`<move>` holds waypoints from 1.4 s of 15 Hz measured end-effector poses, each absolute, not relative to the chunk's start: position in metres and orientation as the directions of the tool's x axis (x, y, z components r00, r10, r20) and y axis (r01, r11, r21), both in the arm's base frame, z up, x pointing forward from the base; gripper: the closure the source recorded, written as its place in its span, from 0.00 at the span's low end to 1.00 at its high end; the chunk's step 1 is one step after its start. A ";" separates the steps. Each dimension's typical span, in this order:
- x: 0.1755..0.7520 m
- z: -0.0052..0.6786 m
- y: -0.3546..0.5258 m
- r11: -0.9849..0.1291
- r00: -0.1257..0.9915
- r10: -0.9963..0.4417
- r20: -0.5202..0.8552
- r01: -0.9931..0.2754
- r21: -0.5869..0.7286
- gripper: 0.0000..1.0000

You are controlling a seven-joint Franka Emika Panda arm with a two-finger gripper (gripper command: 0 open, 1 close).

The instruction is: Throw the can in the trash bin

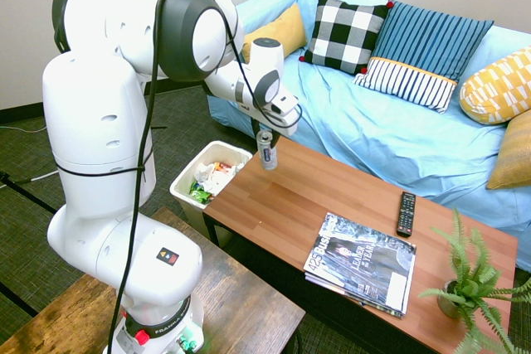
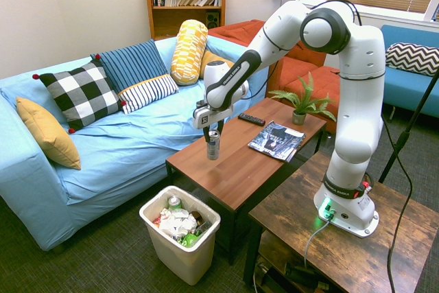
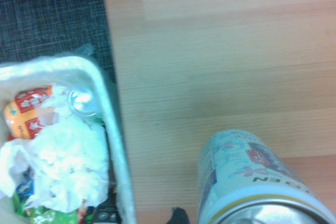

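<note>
Can first: the slim silver metal drink can with the dark bluish label [image 1: 266,151] hangs in the air in the first exterior view, pinched at its top by the white arm's two-finger gripper [image 1: 264,133], which is closed tight on it. It's clear of the reddish-brown wooden bench [image 1: 348,230], over the bench end nearest the white rectangular plastic trash bin [image 1: 189,178] on the dark carpet. Gripping it by the top makes sense to me, since letting go would drop it straight down (no tipping needed).

Second exterior view, from the opposite side: same story. The can [image 2: 213,144] dangles upright under the gripper [image 2: 211,130], long axis vertical, shiny top up against the fingers, base pointing down at the bench [image 2: 240,162]. The bin [image 2: 180,252] sits on the floor just beside that bench end, stuffed with crumpled paper and green scraps. The can isn't over it yet, I'd say.

Wrist view: the can [image 3: 247,182] fills the lower corner, seen from above, with the bench [image 3: 220,51] surface underneath and the bin's rim [image 3: 113,129] off to the side.
</note>
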State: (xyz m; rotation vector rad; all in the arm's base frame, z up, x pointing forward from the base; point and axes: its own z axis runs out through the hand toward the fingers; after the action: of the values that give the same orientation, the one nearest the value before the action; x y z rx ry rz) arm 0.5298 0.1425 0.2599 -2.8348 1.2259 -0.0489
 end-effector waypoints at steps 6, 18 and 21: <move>0.527 0.275 0.231 -0.748 0.750 -0.661 0.016 -0.657 -0.089 1.00; 0.498 0.234 0.340 -0.814 0.814 -0.580 0.013 -0.579 -0.058 0.00; 0.499 0.209 0.353 -0.821 0.822 -0.569 -0.005 -0.569 -0.038 0.00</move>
State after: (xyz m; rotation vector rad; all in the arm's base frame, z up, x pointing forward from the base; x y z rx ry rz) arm 0.4995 0.3533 0.2088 -2.9629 0.9258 -0.0106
